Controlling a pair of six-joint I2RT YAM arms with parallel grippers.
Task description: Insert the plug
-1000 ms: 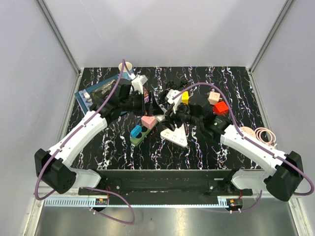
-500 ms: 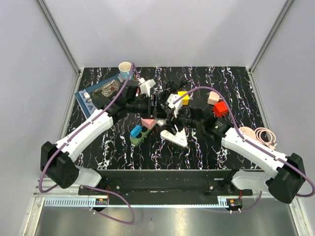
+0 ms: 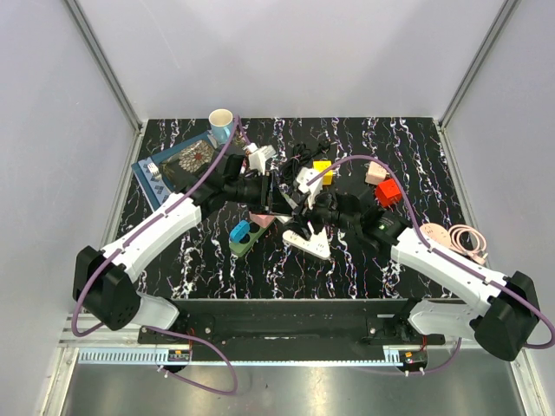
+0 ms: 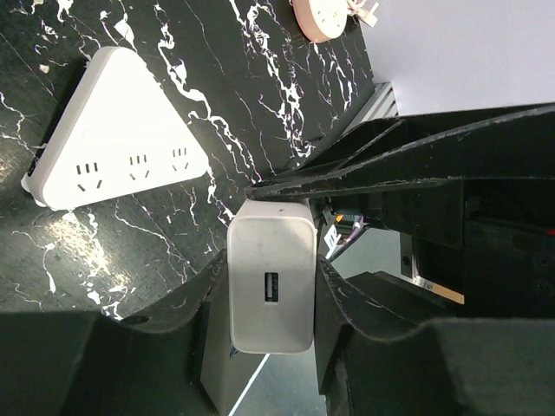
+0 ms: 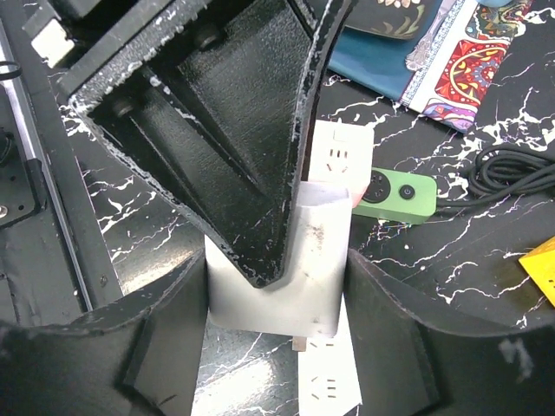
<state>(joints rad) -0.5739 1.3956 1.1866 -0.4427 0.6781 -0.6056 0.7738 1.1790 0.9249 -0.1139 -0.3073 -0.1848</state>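
Left wrist view showed the left gripper [image 4: 270,260] with jaws pinching a white plug [image 4: 270,299] near the triangular power strip [image 4: 113,130]. The right gripper [image 5: 276,269] had its jaws pinching the same plug.

Left arm [image 3: 152,230] and right arm [image 3: 442,260]: white shells on the long links, black housings at joints; bulkiest black housings sit nearest the mounting rail [image 3: 286,322]. A purple cable [image 3: 205,169] loops free along each arm, running up from the rail. Fingers [image 5: 251,147]: flat black wedges, edges flecked pale, two recessed screws.
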